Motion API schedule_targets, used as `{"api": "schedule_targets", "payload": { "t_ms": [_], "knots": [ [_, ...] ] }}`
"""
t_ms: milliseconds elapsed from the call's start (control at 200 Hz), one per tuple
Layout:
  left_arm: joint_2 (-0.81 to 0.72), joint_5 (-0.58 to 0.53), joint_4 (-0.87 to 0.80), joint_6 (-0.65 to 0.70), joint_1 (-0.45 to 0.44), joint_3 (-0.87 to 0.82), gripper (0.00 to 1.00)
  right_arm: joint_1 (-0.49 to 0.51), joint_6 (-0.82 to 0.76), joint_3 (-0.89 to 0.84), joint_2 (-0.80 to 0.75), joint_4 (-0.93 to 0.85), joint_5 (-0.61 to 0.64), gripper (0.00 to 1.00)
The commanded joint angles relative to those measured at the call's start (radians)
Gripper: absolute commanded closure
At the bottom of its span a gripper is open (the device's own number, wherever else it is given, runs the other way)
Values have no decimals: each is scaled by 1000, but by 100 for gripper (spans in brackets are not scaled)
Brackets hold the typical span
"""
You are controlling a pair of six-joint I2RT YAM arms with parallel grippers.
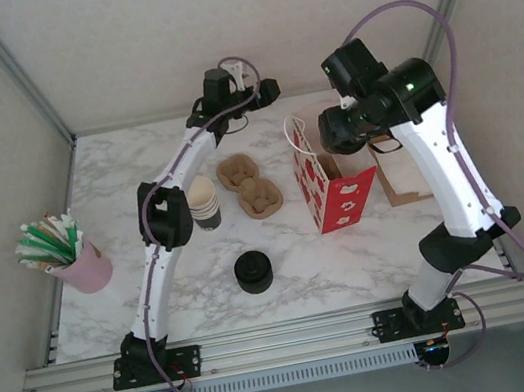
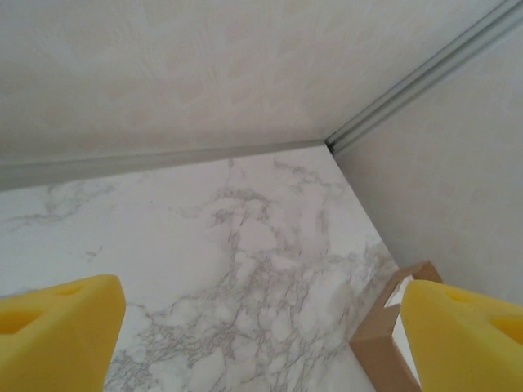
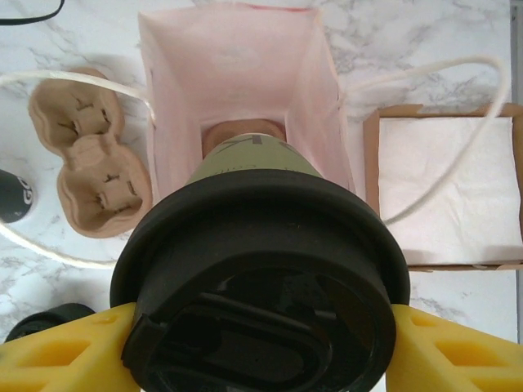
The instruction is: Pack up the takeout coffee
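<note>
Takeout coffee [image 3: 261, 269] is hanging lid-up in the right gripper [image 3: 261, 347], its 2 yellow fingers [image 3: 57, 351] pressing in on either side at lid level. Under the round black lid, olive-brown paper is tapering away; it is probably light and crushable, so taking it at the stiff rim is looking wise. Just below, the paper bag [image 3: 237, 73] is gaping open. Far back, the left gripper [image 2: 261, 335] is hovering spread wide, holding nothing
</note>
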Motion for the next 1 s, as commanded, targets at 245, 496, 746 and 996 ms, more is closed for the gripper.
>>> {"api": "schedule_targets", "payload": {
  "t_ms": [245,496,746,996],
  "knots": [
    [77,92,96,33,-26,44,15,-52,-21,-72,75,-174,-62,32],
    [108,116,146,16,-34,44,15,-67,-20,-121,108,-174,-82,32],
    [121,154,146,40,-60,44,16,-70,-11,-170,110,-182,-86,33],
    [118,218,92,74,-84,44,18,-70,-4,-221,75,-187,-98,33]
  ]
}}
